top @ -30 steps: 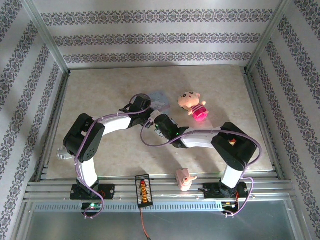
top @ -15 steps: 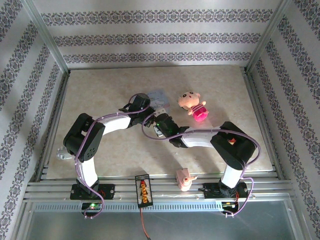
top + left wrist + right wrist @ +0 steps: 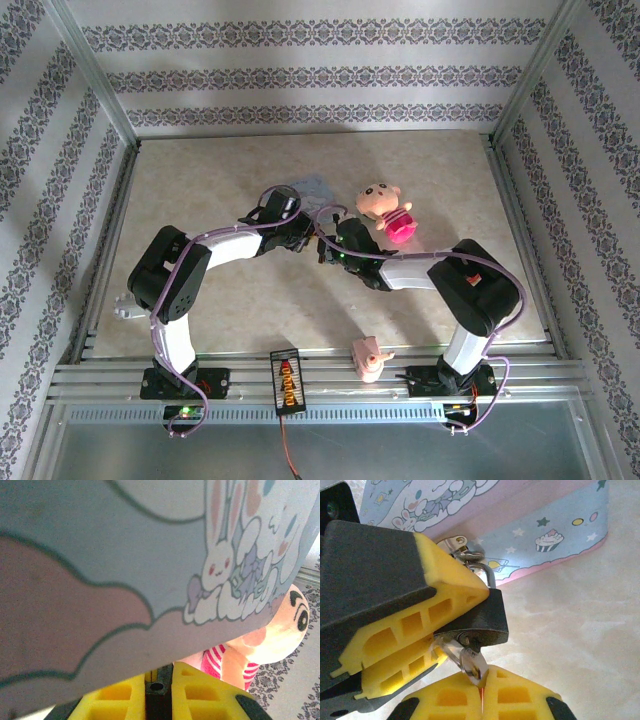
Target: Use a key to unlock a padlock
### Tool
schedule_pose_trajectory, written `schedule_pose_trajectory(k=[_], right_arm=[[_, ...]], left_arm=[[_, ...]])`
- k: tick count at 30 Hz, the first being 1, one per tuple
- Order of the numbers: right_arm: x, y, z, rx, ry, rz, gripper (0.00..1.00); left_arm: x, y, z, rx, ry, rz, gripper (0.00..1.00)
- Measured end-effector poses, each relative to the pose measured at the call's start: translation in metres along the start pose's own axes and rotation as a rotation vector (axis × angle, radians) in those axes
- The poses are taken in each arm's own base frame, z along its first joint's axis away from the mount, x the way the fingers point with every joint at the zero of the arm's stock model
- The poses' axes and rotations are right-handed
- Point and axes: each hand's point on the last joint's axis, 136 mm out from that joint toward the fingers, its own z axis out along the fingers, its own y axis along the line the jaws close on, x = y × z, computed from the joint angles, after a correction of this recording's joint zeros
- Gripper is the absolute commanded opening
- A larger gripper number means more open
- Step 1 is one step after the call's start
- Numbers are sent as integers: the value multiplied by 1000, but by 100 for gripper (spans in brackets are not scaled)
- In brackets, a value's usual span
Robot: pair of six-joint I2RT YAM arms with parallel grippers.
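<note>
At mid-worktop [image 3: 220, 180], beside the pale blue cartoon tin [image 3: 555, 535], both arms meet over the lock.

- Padlock [image 3: 487, 622]: small dark body, hanging off the metal hasp [image 3: 457, 545] on the tin's side by its silvery shackle [image 3: 489, 575]. Body sits just above the worktop, keyhole end turned toward the right wrist camera.
- Left end effector [image 3: 459, 626]: closed down on the padlock body, one yellow finger above and one below, bracing it.
- Right end effector [image 3: 482, 692]: fingers pressed together, pinching the bow of the key [image 3: 472, 664]. A thin wire ring hangs from the key.
- Key blade looks seated in the keyhole; how deep it goes I cannot tell.
- Shackle reads as closed: both legs appear to run into the body, no gap showing at the top.
- Pink doll [image 3: 385, 212] lies just right of the tin, apart from the action. A second small pink toy [image 3: 368, 357] rests at the near edge.

Progress, as I judge it: lock steadied, key grasped and inserted, so the approach work is done. Left to do: twist the key while the left side resists the torque, then see the shackle pop free. Whether any turn has begun is not clear from the key's angle.
</note>
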Motion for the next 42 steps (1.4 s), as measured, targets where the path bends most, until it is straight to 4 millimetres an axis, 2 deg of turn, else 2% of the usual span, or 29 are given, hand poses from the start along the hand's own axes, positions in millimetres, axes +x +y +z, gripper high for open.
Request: schedule_pose_trajectory(k=[5,6,11,15,20,25,29,38,42], right_arm=[[2,-1,-5,-14,11,27,1],[2,-1,-7,-15,11,29,4],[-6,-17,-17,17,-12,81,34],[-25,-22,-31,24,-72,106,43],[-37,-18,-45,10,-109,119,46],[-48,-26,-54,11,-121,177,47],[-48,-33,-55,4,-97,231,49],[-31,-37,-35,-9,-8,278,49],[-32,-33,-27,-28,9,277,49]], left_arm=[[4,0,0,1,13,3,13],[5,-1,0,2,17,4,12],[5,2,0,-5,19,12,9],[5,6,1,-17,20,30,7],[6,8,1,-19,21,56,6],[6,12,3,-9,20,112,16],[6,16,2,-2,20,150,19],[5,18,3,35,9,194,21],[5,19,3,36,8,206,21]])
